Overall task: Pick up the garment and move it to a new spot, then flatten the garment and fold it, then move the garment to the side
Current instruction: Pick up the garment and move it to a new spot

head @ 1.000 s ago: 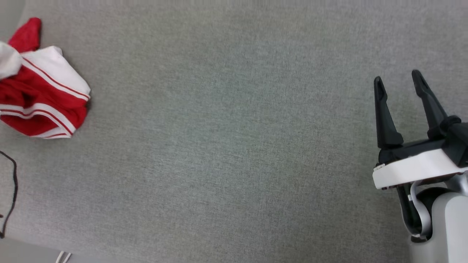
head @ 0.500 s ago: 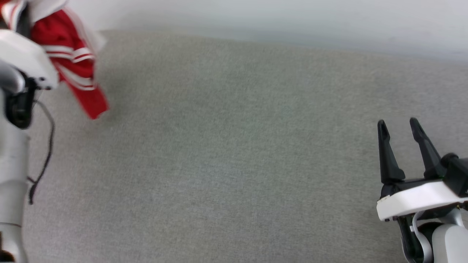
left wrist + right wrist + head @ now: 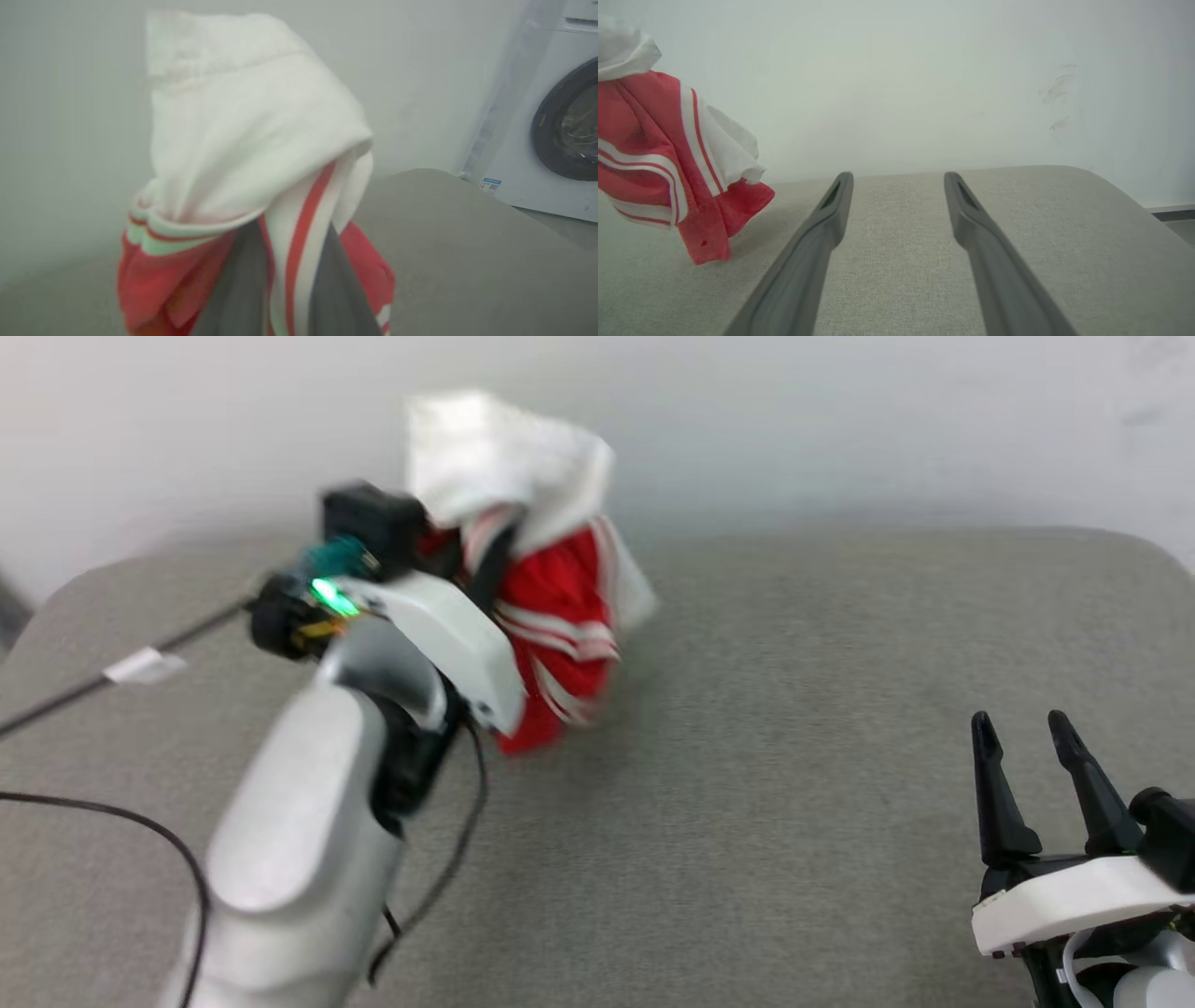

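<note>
On the head view my left gripper (image 3: 490,565) is nipped nearly shut on a bunch of the garment (image 3: 560,616), which hangs over the far side of the grey padded table (image 3: 794,756), left of centre, while my right gripper (image 3: 1018,723) waits at lower right, spread wide and empty. The left wrist view shows striped trim pinched between the fingers (image 3: 238,289) and a white sleeve flopped over them, so I judge it light, limp and prone to slipping, best taken at a hem corner or shoulder seam. On the right wrist view it dangles at the left, well apart from that gripper, lowest red corner near the cloth.
</note>
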Robot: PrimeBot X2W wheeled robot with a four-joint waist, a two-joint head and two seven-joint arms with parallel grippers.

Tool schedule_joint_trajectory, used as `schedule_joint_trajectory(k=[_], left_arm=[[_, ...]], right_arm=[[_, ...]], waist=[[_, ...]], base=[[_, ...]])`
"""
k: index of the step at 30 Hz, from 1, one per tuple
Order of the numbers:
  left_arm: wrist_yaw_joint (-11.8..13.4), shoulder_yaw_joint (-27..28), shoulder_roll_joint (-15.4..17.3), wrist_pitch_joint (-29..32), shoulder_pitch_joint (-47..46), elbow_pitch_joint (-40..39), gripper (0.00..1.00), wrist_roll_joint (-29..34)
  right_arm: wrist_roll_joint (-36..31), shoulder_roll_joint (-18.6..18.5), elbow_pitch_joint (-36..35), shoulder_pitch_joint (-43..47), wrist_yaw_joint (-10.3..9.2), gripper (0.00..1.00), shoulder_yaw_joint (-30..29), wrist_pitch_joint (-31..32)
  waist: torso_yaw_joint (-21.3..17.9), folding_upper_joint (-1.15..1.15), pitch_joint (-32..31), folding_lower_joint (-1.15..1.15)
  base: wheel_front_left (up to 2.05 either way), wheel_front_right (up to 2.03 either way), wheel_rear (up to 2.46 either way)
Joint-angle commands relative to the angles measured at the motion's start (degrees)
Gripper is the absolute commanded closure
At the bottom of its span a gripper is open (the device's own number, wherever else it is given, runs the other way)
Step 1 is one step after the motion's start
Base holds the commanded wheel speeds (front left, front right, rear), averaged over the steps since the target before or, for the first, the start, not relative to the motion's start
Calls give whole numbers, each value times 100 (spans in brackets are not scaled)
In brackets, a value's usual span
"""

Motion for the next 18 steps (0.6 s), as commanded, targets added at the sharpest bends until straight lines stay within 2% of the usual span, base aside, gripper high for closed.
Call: schedule_joint_trajectory(k=[1,5,13,14,15,18], left_arm=[[38,-175,-139,177,400,-214,100,-72],[50,-579,-355,535,1150,-155,100,-234],[55,-898,-420,997,1807,656,100,-385],[51,-908,-419,961,1824,712,69,-379],[63,-916,-423,908,1846,752,0,-359],[98,-930,-392,557,1883,718,0,-241]], right_arm=[[31,3,-45,82,-2,0,-7,31],[81,4,-110,17,-2,0,-11,-1],[80,3,-61,-248,-2,0,42,-120],[58,3,-36,-283,-2,0,40,-137],[53,3,-20,-304,-2,0,41,-145],[8,3,60,-316,-2,0,20,-150]], waist=[[-315,0,28,1],[-428,0,398,1],[-257,0,922,1],[-220,0,936,1],[-183,0,932,1],[-77,0,832,1]], base=[[0,0,0],[0,0,0],[0,0,0],[0,0,0],[0,0,0],[0,0,0]])
